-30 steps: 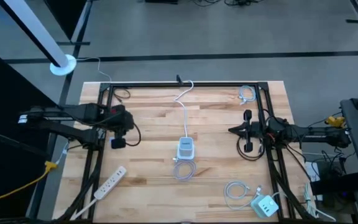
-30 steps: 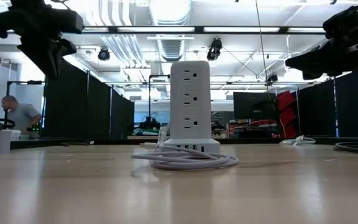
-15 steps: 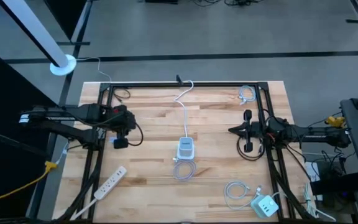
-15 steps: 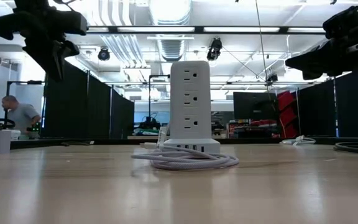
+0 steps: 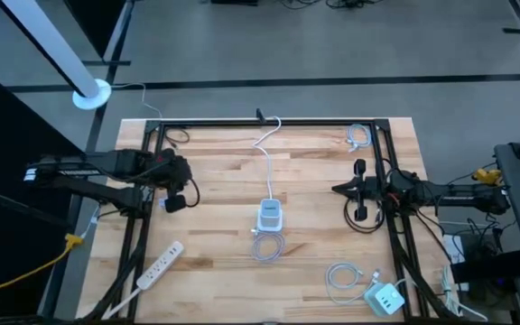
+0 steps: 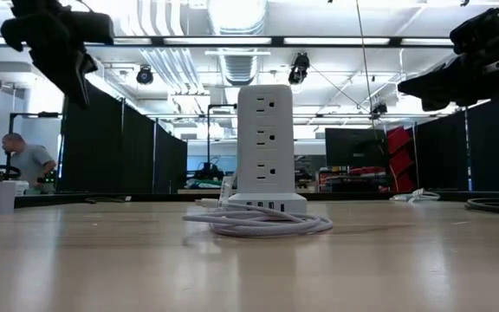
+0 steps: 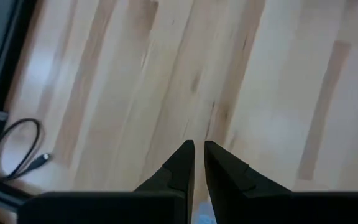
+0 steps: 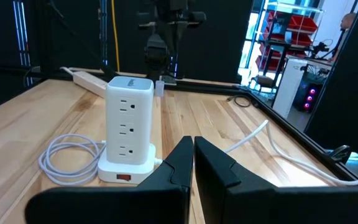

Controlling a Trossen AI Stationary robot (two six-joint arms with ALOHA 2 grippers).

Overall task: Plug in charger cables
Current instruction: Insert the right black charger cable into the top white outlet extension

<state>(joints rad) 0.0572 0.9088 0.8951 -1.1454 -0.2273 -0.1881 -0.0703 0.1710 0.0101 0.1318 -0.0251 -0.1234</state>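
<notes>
Several charger cables lie loose on the table. A coiled white one (image 5: 267,246) (image 6: 258,224) (image 8: 70,158) rests beside the white socket tower (image 5: 270,215) (image 8: 129,121). Another white one (image 5: 341,280) lies near right, a third (image 5: 357,136) at the far right corner. A black loop (image 5: 177,137) (image 7: 14,146) lies far left. My left gripper (image 5: 177,201) (image 7: 199,149) hangs shut above bare wood at the left, pointing steeply down and holding nothing. My right gripper (image 5: 337,189) (image 8: 193,146) is shut and level, well right of the tower, aimed at it.
A long white power strip (image 5: 159,264) lies near left. A white cube charger (image 5: 385,298) sits at the near right corner. The tower's own cord (image 5: 269,149) runs to the far edge. A black frame (image 5: 269,122) borders the table. A person (image 6: 24,160) sits far behind.
My left gripper has rolled about the line it points along, staying shut over the same patch of wood. Nothing on the table has moved.
</notes>
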